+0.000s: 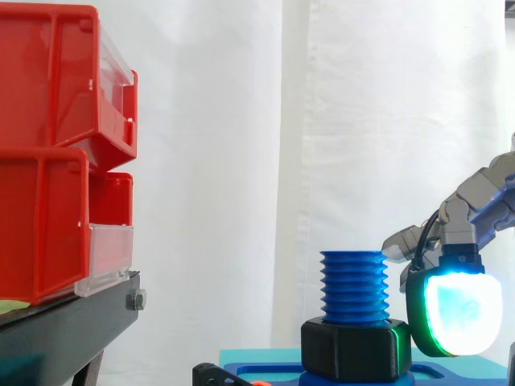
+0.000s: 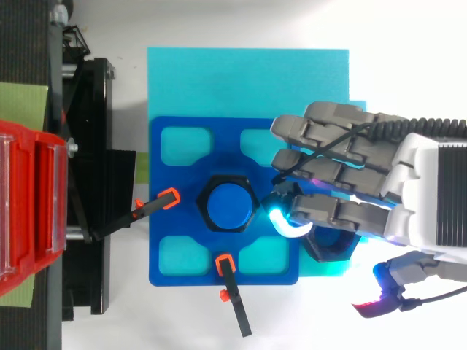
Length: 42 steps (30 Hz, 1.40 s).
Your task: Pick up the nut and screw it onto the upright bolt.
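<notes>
Right, my fingers [image 2: 328,171] hang loosely spread, pinching nothing, over the nut [image 2: 330,250], which lies flat just beside the bolt [image 2: 230,205], on my side. I'd close round its flats, lift it level above the bolt's top and seat it squarely before turning.

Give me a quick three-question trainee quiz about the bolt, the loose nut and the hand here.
1. True or false: the blue bolt stands upright.
2. In the top view, what colour is the hex nut lying under the hand? A red, B black, C white.
3. Fill in: the stacked bins at the left are ____.
Key: 1 true; 2 B; 3 red.
</notes>
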Each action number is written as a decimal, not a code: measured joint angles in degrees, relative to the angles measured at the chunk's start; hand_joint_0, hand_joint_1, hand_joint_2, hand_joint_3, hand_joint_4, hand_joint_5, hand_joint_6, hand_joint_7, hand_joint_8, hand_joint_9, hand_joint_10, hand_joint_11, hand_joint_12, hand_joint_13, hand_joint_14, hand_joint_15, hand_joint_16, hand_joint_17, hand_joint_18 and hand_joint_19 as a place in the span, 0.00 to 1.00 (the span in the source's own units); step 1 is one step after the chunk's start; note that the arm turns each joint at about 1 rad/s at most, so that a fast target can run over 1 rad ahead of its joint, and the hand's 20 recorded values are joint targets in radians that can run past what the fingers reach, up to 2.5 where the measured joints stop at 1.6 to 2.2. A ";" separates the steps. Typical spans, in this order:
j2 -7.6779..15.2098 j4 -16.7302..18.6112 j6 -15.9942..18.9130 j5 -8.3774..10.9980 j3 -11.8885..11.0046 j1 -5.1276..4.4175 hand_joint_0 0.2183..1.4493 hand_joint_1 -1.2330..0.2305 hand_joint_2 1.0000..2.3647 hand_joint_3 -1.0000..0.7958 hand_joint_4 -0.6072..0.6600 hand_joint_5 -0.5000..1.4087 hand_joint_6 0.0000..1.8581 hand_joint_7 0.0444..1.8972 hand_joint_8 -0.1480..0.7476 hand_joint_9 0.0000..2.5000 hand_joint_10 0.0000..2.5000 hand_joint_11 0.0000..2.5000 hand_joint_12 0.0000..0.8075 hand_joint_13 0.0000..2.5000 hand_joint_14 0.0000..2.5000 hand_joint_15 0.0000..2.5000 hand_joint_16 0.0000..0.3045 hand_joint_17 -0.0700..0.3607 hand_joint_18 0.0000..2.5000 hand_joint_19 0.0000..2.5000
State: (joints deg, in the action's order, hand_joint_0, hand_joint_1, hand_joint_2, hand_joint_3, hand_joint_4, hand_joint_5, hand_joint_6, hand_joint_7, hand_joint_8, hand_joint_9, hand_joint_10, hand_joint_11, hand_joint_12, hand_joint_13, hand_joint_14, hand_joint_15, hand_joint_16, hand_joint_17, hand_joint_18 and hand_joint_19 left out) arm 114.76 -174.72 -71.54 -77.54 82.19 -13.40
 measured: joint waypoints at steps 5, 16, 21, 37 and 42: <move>0.01 0.00 -0.96 -0.52 0.00 0.10 0.13 0.21 0.00 0.28 0.59 0.14 0.27 0.41 0.47 0.12 0.00 0.04 0.52 0.02 0.00 0.00 0.23 0.52 0.01 0.04; -0.04 6.51 -1.74 -1.36 3.56 0.26 0.14 0.21 0.00 0.28 0.59 0.14 0.27 0.42 0.47 0.12 0.00 0.04 0.52 0.02 0.00 0.00 0.22 0.52 0.01 0.03; -0.06 7.34 -1.69 -1.73 3.74 0.37 0.14 0.21 0.00 0.28 0.60 0.15 0.27 0.43 0.47 0.12 0.00 0.04 0.51 0.02 0.00 0.00 0.22 0.52 0.01 0.03; -0.06 7.12 -2.19 -2.24 3.77 0.55 0.10 0.21 0.00 0.28 0.60 0.14 0.27 0.41 0.48 0.12 0.00 0.03 0.54 0.02 0.00 0.00 0.24 0.54 0.01 0.03; -0.06 6.74 -3.40 -3.08 3.77 0.56 0.09 0.21 0.00 0.28 0.60 0.14 0.27 0.41 0.48 0.11 0.00 0.03 0.54 0.02 0.00 0.00 0.24 0.55 0.01 0.03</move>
State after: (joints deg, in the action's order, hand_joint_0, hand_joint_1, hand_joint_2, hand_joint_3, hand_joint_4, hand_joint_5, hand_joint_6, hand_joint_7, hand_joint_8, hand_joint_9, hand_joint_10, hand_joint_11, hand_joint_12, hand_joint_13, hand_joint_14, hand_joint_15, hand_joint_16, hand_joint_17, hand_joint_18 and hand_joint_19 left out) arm 114.70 -167.97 -74.94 -80.62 85.96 -12.84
